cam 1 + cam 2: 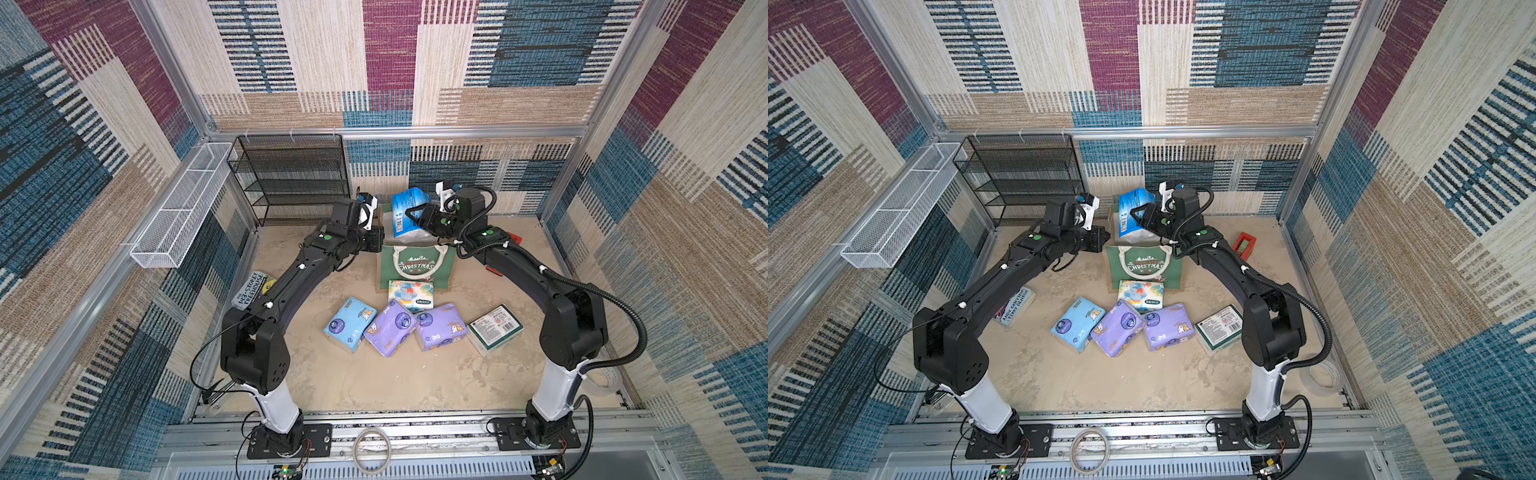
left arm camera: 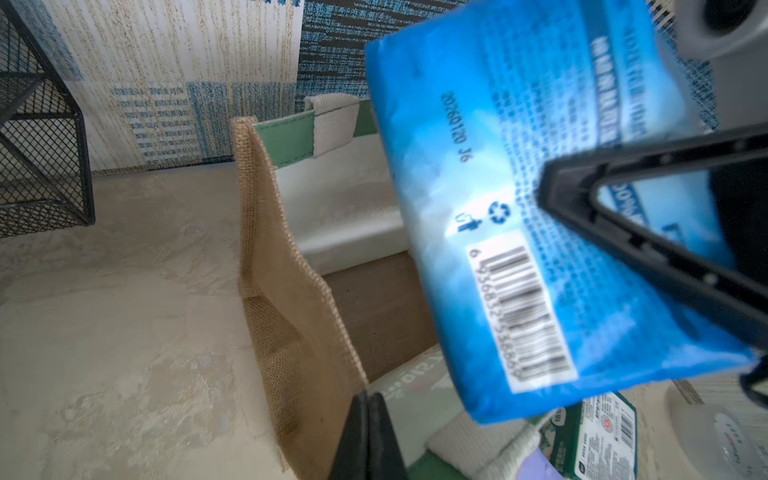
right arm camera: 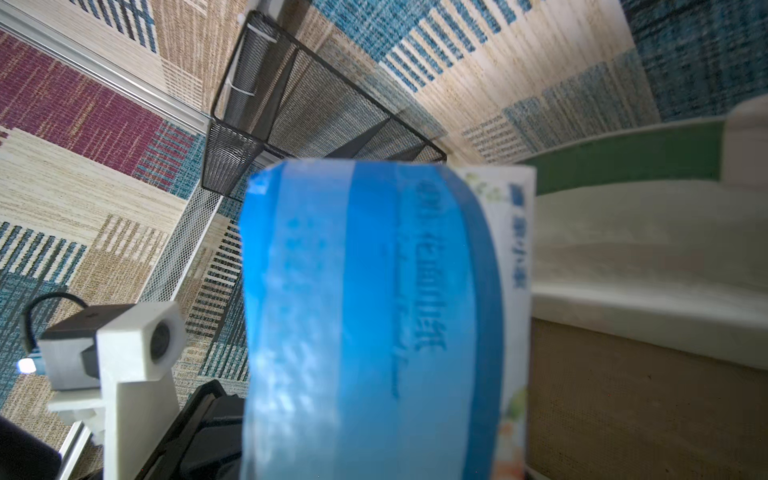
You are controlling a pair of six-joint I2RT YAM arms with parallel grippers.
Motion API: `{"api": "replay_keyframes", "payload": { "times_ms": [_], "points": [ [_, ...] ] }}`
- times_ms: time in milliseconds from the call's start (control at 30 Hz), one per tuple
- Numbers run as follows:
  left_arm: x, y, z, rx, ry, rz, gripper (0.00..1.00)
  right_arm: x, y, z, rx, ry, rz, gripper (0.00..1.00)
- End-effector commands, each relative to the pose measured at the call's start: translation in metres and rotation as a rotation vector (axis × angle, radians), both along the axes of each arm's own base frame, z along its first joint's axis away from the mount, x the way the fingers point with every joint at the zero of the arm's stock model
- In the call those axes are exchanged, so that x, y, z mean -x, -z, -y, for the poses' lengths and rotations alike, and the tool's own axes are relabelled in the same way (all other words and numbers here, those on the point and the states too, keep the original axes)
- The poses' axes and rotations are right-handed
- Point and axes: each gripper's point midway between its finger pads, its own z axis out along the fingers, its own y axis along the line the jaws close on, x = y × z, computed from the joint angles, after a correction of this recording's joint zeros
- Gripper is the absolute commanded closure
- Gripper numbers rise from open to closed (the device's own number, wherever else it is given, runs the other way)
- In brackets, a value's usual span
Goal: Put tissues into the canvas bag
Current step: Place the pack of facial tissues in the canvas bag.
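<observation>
Fronting canvas bag, five tissue packs, shelf beyond

Even light, top views sharp, wrist views soft.
Bright diffuse overhead light, faint soft shadows on the bench. Both top views bend at the edges. The deeper blue pack is a close-up blur in the right wrist view; the canvas bag weave stays crisp.

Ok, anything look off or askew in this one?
Only the canvas bag: its jute side wall is creased inward beside the left gripper, shut on its rim corner. The deeper blue pack hangs tilted in the right gripper over the mouth. Nothing spilled or torn.
</observation>
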Motion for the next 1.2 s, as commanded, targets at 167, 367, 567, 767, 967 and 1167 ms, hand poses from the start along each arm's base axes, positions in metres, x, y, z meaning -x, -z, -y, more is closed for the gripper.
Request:
{"api": "replay_keyframes", "payload": {
  "times_ms": [167,367,567,767,967,1167],
  "points": [
    [0.003,-0.018,0.009,0.074,0.007,0.041,1.0,0.003,0.02,-0.014,-0.016,0.01,-0.047,0.5],
    [0.006,-0.014,0.012,0.086,0.011,0.024,1.0,0.002,0.041,-0.016,-0.002,0.035,-0.097,0.5],
    [0.009,-0.014,0.015,0.103,0.014,0.026,1.0,-0.002,0.065,-0.017,0.012,0.045,-0.145,0.49],
    [0.011,-0.015,0.02,0.119,0.034,0.03,1.0,-0.004,0.09,-0.025,0.052,0.033,-0.185,0.49],
    [0.014,-0.016,0.028,0.147,0.063,0.029,1.0,-0.006,0.117,-0.029,0.099,0.007,-0.215,0.48],
    [0.014,-0.015,0.024,0.132,0.056,0.048,1.0,-0.006,0.123,-0.028,0.172,-0.023,-0.187,0.47]
  ]
}}
